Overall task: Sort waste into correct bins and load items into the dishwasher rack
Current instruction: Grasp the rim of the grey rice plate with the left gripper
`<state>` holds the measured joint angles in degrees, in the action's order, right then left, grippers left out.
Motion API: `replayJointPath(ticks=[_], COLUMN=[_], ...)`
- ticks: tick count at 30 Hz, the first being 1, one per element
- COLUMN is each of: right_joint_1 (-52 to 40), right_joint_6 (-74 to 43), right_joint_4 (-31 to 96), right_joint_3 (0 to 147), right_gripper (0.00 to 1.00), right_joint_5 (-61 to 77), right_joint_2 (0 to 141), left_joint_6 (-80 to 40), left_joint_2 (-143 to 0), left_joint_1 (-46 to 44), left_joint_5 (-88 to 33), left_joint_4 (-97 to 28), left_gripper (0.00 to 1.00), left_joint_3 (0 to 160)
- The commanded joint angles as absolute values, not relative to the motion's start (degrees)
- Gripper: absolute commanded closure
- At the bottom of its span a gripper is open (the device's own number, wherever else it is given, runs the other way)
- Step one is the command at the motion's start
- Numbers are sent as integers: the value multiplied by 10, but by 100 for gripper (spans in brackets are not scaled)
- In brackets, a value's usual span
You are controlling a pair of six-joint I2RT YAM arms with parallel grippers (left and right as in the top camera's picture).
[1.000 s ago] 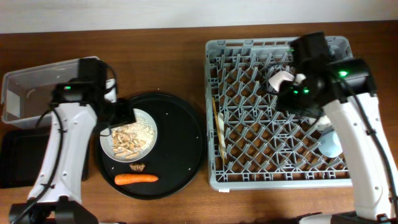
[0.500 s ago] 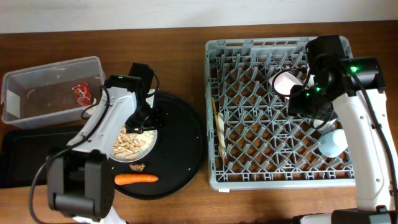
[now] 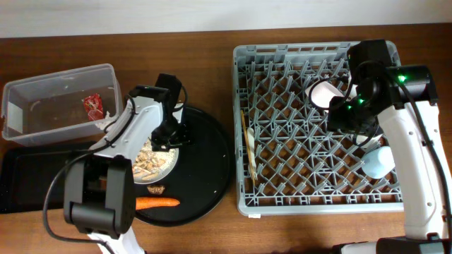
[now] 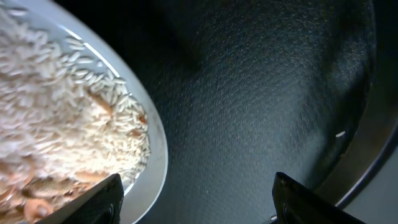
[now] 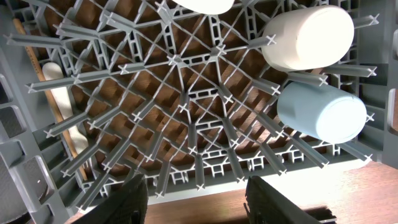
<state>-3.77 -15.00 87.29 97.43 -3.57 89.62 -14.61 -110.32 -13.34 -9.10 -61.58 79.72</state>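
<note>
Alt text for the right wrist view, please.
Grey rack seen from above: a white cup and a blue cup lie together at upper right, chopsticks and a fork at left. The right gripper hangs open at the bottom, empty.

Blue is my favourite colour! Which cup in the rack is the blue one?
The light blue cup, the one closest to the dishwasher rack's outer rim. The white cups sit farther in.

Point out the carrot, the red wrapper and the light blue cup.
carrot [image 3: 159, 202], overhead view, middle of its length.
red wrapper [image 3: 93, 106], overhead view, its centre.
light blue cup [image 5: 320, 112], right wrist view, its side wall.
</note>
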Motion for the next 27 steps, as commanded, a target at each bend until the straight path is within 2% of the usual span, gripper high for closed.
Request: replayJointPath(ticks=[1, 8, 20, 22, 27], right_joint_1=[-36, -36, -36, -36, -36], right_joint_6=[-150, -150, -150, -150, -150], right_joint_4=[872, 873, 875, 875, 877], right_joint_3=[969, 969, 969, 969, 969], right_gripper=[46, 46, 46, 46, 46], right_joint_5=[-35, -35, -35, -35, -35], right_joint_2=[897, 897, 897, 897, 897], left_joint_6=[-152, -151, -152, -152, -152], left_joint_2=[-1136, -1160, -1188, -1188, -1189], left_joint_1=[-144, -174, -178, -178, -178], left_joint_5=[-104, -117, -51, -45, -45], left_joint_4=[-610, -586, -590, -594, -594], left_gripper=[24, 24, 26, 38, 57], left_joint_3=[795, 795, 795, 795, 795])
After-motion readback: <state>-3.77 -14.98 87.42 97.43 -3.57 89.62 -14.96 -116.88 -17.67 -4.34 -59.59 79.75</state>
